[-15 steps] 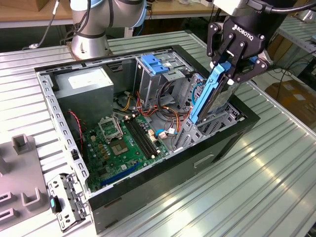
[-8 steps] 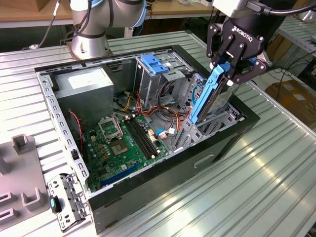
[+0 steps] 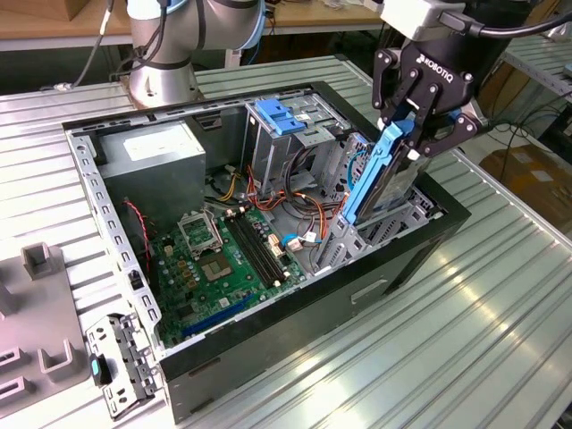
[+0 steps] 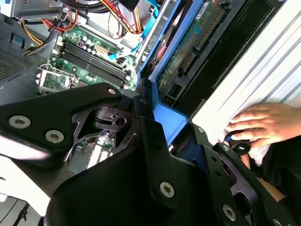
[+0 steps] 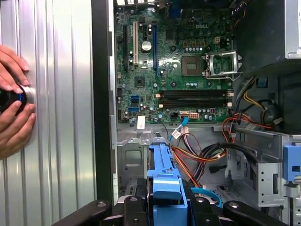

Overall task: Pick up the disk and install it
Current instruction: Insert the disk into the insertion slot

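The black metal gripper [image 3: 409, 134] is clamped on the blue plastic end of the disk [image 3: 368, 179]. The disk is a flat grey slab in smooth blue rails, steeply tilted, its lower end inside the open computer case [image 3: 295, 326] on the ribbed metal table [image 3: 465, 340].

Arm [image 3: 165, 54]: silver, lt-blue jt caps. Blk gripper [image 3: 413, 134]: linkage fingers [image 4: 155, 155], silver screws [image 4: 160, 189], blk cable [image 3: 523, 29].
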Available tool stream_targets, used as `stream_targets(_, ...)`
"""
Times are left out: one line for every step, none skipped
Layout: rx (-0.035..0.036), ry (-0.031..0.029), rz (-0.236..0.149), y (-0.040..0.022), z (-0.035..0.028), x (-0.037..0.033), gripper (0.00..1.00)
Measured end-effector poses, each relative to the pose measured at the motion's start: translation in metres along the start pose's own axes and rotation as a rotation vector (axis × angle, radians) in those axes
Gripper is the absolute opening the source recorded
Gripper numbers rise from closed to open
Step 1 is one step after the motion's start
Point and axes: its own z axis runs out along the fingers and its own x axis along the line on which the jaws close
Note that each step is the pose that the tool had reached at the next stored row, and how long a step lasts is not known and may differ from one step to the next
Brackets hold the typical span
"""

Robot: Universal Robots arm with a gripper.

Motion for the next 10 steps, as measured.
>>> stream_targets(0.0, 0.0, 0.0, 0.0, 0.0012, 0.0, 0.37)
stream_targets(0.0, 0.0, 0.0, 0.0, 0.0025, 0.0, 0.37)
stream_targets(0.0, 0.0, 0.0, 0.0, 0.0037, 0.0, 0.37)
stream_targets(0.0, 0.0, 0.0, 0.0, 0.0044, 0.0, 0.37)
stream_targets(0.0, 0.0, 0.0, 0.0, 0.0049, 0.0, 0.37)
stream_targets(0.0, 0.0, 0.0, 0.0, 0.0052, 0.0, 0.37)
stream_targets(0.0, 0.0002, 0.0, 0.0, 0.0052, 0.0, 0.37)
stream_targets(0.0, 0.0003, 0.0, 0.0, 0.0052, 0.0, 0.37)
stream_targets(0.0, 0.0, 0.0, 0.0, 0.0053, 0.0, 0.37)
stream_targets(0.0, 0.0001, 0.0, 0.0, 0.0054, 0.0, 0.37)
